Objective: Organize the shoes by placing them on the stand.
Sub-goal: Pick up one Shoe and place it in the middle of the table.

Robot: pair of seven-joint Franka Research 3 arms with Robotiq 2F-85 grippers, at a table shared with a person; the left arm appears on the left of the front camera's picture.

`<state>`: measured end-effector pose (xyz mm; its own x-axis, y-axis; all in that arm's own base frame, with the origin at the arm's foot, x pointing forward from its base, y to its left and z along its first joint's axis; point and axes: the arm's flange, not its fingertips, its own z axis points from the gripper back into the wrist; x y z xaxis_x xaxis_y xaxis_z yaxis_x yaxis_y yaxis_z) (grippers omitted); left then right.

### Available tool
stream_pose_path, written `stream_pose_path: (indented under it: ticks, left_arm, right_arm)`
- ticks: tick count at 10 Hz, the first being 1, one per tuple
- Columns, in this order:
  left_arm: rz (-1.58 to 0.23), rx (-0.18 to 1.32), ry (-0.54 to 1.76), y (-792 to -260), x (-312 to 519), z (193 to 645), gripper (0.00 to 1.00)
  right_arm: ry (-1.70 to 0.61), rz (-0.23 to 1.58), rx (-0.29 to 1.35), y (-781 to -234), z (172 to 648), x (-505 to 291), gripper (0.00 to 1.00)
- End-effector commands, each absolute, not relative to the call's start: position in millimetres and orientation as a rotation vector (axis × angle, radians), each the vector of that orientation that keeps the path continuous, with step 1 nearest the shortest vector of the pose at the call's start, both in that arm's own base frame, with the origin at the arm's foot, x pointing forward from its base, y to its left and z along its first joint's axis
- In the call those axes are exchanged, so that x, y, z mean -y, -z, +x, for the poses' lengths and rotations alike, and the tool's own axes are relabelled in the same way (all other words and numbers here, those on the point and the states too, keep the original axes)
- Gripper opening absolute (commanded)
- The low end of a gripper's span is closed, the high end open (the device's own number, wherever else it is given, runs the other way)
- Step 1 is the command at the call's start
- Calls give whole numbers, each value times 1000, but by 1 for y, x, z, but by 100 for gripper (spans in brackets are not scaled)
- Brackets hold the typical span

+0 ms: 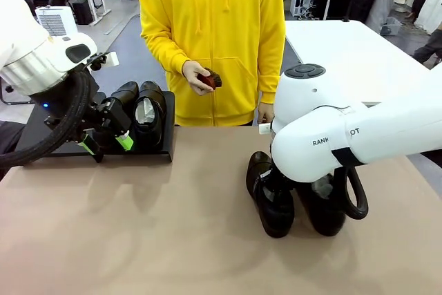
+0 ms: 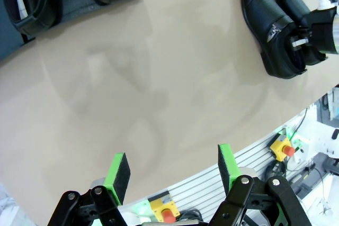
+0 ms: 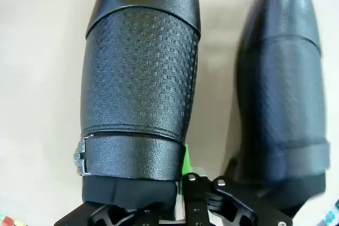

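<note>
Pointing their toes toward the upper edge of the front view, the buckled shoe (image 1: pixel 268 202) and the second table shoe (image 1: pixel 318 215) lie side by side on the tan table (image 1: pixel 159 226), lower right of centre. Their long axes are near parallel and lean slightly to upper left. Both are glossy black leather with an embossed grid panel across the vamp; the buckled shoe carries a metal buckle on its strap. The jaws of the right gripper (image 3: pixel 181 169) are narrow, clamped on the collar wall of the buckled shoe on the side facing the second table shoe, with one green pad against the wall's outer face. At upper left, the matte black stand (image 1: pixel 168 126) carries the left stand shoe (image 1: pixel 124 94) and the right stand shoe (image 1: pixel 148 112), toes likewise toward the upper edge. White paper shows in the opening of the right one. The left gripper (image 1: pixel 105 143) hangs just in front of the stand, jaws wide and empty. At upper centre, a person's hand (image 1: pixel 197 74) holds a dark-red brush (image 1: pixel 210 79).
</note>
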<state>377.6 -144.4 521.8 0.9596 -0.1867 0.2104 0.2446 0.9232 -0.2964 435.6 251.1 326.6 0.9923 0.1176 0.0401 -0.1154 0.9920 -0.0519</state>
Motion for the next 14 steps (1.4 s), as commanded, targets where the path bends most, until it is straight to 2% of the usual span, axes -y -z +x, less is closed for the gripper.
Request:
stream_pose_path:
  ticks: [1,8,11,14]
  left_arm:
    - [-328,181,233,-523,142,377,86]
    - [-328,181,233,-523,142,377,86]
    - [-328,181,233,-523,142,377,86]
    - [-328,181,233,-523,142,377,86]
  right_arm:
    - [-96,-43,10,-318,438,-252,0]
    - [-98,-1,67,-342,410,-275,0]
    - [-170,69,204,-386,352,-326,0]
    - [-237,70,160,-395,315,-366,0]
